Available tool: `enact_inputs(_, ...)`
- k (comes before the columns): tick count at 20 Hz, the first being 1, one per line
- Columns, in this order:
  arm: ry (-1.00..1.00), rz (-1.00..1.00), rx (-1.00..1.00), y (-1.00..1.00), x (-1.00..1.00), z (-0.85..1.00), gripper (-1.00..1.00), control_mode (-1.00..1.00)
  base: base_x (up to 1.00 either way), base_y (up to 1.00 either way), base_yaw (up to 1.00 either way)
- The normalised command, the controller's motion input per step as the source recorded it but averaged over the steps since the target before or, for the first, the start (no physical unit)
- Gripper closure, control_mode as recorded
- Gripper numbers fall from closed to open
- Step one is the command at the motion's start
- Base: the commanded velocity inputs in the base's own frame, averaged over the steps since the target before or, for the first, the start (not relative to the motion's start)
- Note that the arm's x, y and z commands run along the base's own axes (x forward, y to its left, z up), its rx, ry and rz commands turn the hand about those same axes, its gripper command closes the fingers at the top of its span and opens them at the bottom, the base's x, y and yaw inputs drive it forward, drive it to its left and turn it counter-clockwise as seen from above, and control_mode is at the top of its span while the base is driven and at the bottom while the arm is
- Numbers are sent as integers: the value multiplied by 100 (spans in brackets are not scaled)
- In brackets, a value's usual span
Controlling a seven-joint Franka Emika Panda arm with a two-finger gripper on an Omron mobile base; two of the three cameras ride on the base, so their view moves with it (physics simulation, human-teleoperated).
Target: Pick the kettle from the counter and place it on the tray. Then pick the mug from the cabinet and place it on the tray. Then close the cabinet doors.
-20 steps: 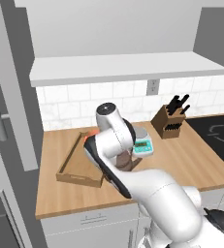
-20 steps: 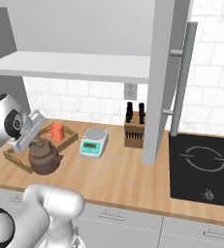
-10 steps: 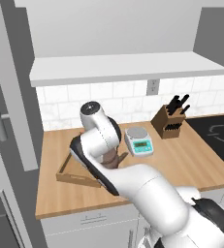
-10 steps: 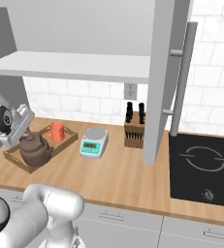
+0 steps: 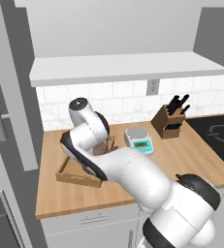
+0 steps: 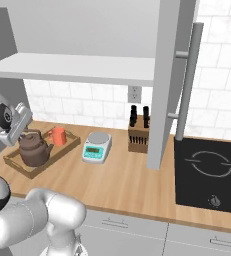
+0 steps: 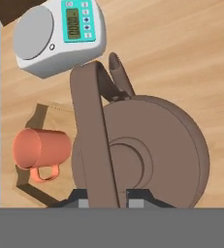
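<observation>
Legible text: none; the scale (image 7: 60, 34) display shows blurred digits and small button symbols, too faint to read.

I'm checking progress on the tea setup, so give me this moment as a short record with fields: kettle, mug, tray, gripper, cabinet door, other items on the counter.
kettle: dark brown kettle over the near half of the tray, handle in the grip
mug: orange-red mug standing on the tray's far end
tray: wooden tray on the counter
gripper: gripper shut on the kettle's arched handle
cabinet door: cabinet door open
other items: white scale, knife block
</observation>
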Motion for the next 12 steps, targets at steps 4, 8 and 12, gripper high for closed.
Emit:
enact_inputs(4,0,0,0,32,24,0,100,-100,0,0,0)
enact_inputs(8,3,0,0,29,24,0,100,-100,0,0,0)
enact_inputs(12,5,0,0,24,23,-5,100,-100,0,0,0)
